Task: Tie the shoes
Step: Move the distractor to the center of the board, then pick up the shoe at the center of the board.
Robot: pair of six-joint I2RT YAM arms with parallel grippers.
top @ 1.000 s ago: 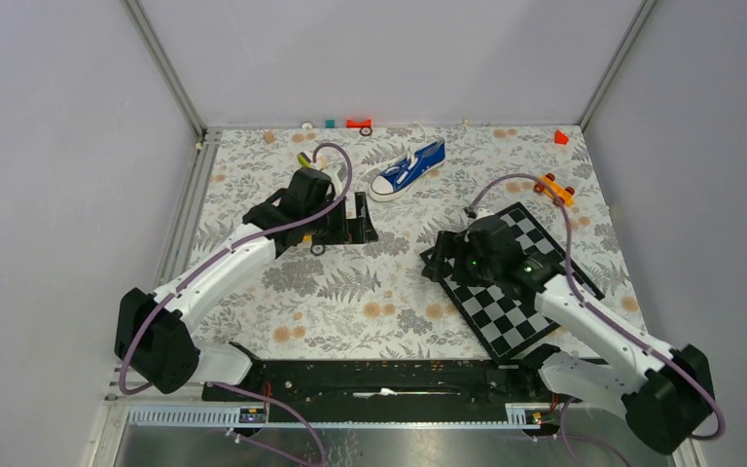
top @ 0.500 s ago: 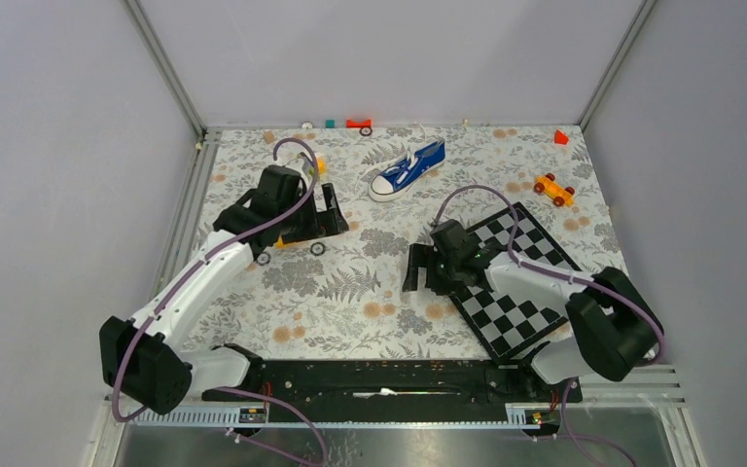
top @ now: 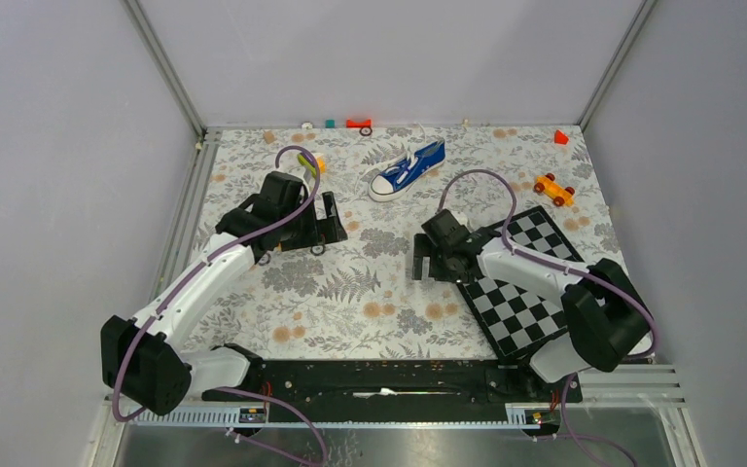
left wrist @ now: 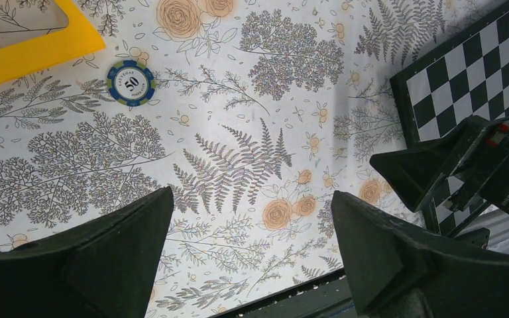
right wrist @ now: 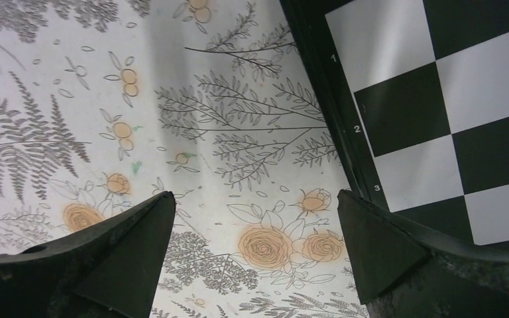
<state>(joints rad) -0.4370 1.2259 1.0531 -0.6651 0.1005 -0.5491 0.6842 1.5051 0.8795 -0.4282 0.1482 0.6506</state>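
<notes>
Sneaker (top: pixel 407 169): far middle of the table, well apart from both arms.
Left gripper (top: pixel 328 218): fingers spread wide, empty.
Right gripper (top: pixel 432 261): fingers spread wide, empty, beside the chessboard (top: pixel 525 282).
Handling (judged): light shoe, soft canvas, stiff sole; laces limp and thin.
Hold: pinch one lace end per gripper; lace layout too small to read.

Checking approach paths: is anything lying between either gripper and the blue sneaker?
Nothing visible does. Only floral cloth lies between the left gripper, the right gripper and the blue sneaker at the far side. The chessboard lies right of both paths.
</notes>
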